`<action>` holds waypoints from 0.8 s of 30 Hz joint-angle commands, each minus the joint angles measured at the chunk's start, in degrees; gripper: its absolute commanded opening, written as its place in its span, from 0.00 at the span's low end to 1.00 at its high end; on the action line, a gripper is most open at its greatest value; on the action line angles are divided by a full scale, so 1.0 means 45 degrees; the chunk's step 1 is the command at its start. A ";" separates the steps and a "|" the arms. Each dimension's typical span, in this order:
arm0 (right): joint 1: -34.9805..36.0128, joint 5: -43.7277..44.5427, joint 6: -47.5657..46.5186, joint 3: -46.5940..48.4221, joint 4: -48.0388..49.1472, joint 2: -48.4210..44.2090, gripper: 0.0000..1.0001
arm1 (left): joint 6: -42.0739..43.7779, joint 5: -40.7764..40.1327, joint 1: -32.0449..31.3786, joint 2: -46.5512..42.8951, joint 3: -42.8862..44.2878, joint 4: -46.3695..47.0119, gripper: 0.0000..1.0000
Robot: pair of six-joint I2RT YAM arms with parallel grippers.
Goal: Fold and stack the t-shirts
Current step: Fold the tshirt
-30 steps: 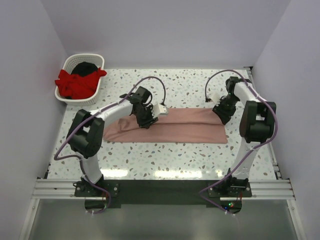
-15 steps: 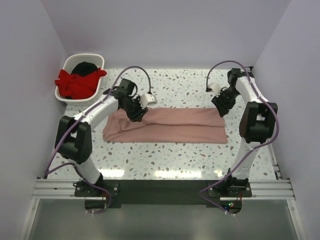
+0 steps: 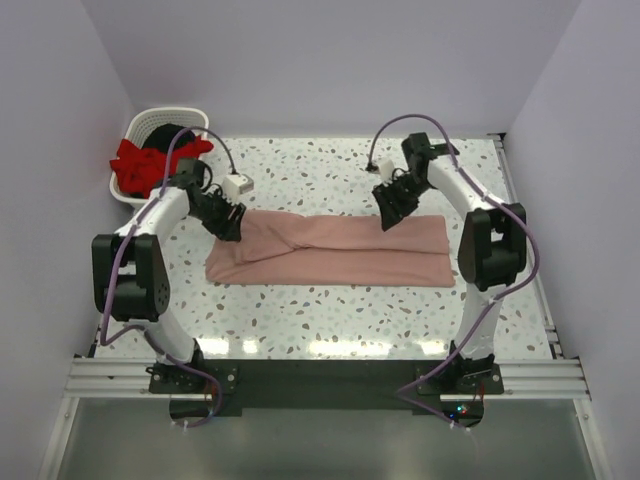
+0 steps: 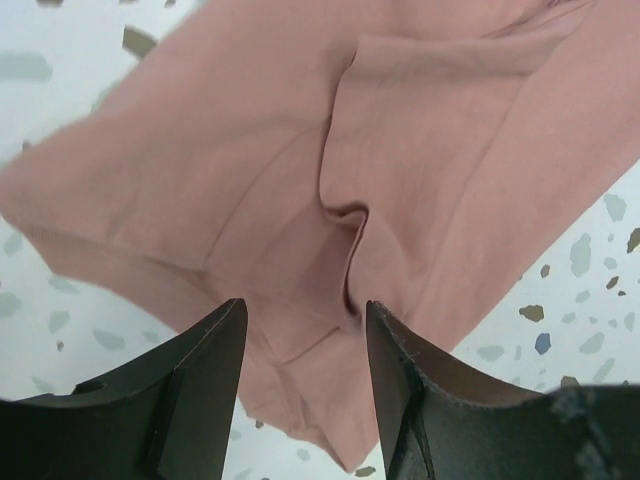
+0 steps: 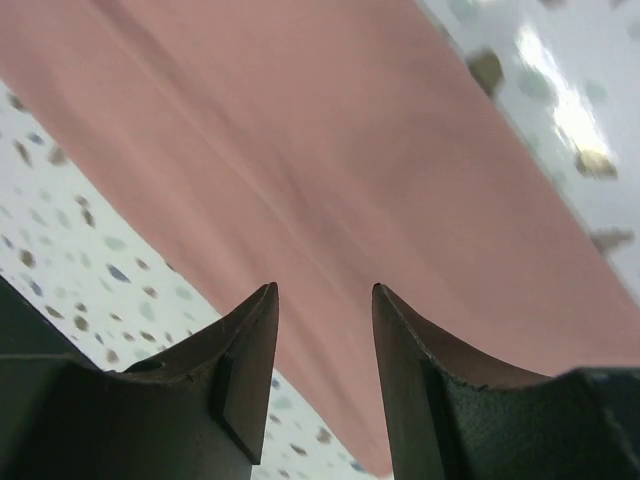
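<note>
— Long plain cloth t-shirt (image 3: 340,250)?
— Dusty salmon-pink throughout.
— Flat stone-look table top (image 3: 320,170)?
— White, speckled grey and brown.
— Slatted plastic basket (image 3: 160,113)?
— White; crumpled red cloth shirt (image 3: 140,165), bunched black cloth shirt (image 3: 175,133).

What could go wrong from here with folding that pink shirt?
The salmon-pink t-shirt shows a puckered crease below the open left tool; folding now may press it in. The shirt lies folded in layers, so the open right tool near its far edge might pinch only the top layer, and the fold could come apart.
</note>
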 commanded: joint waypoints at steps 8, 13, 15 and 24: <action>0.3565 -0.2329 0.7226 0.0769 0.5870 0.0295 0.50 | -0.0445 0.3159 0.1577 -0.0946 -0.1168 -0.0190 0.66; 0.4485 -0.2369 0.8868 0.1530 0.7222 0.1429 0.52 | -0.0816 0.3588 0.1596 -0.0985 -0.1655 0.0337 0.65; 0.4836 -0.2272 0.8773 0.1922 0.7069 0.1994 0.52 | -0.0992 0.3608 0.1635 -0.1024 -0.1734 0.0591 0.64; 0.4411 -0.0867 0.4011 0.2082 0.2679 0.1200 0.53 | -0.0153 0.3005 0.1245 -0.0597 -0.0294 0.0420 0.63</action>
